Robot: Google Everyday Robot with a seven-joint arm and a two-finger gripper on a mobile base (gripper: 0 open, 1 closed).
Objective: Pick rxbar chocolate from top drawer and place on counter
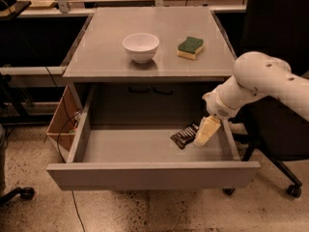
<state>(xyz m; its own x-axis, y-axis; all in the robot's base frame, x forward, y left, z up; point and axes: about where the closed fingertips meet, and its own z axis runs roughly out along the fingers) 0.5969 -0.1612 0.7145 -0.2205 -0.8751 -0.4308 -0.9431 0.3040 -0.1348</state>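
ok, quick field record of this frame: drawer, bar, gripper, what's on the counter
drawer: top drawer pulled open
bar: rxbar chocolate lying flat on the drawer floor, right side, toward the back
gripper: gripper down inside the drawer, at the bar's right end; contact unclear
counter: counter holds a white bowl and a green-and-yellow sponge, set apart
task state: bar not yet lifted or placed on the counter
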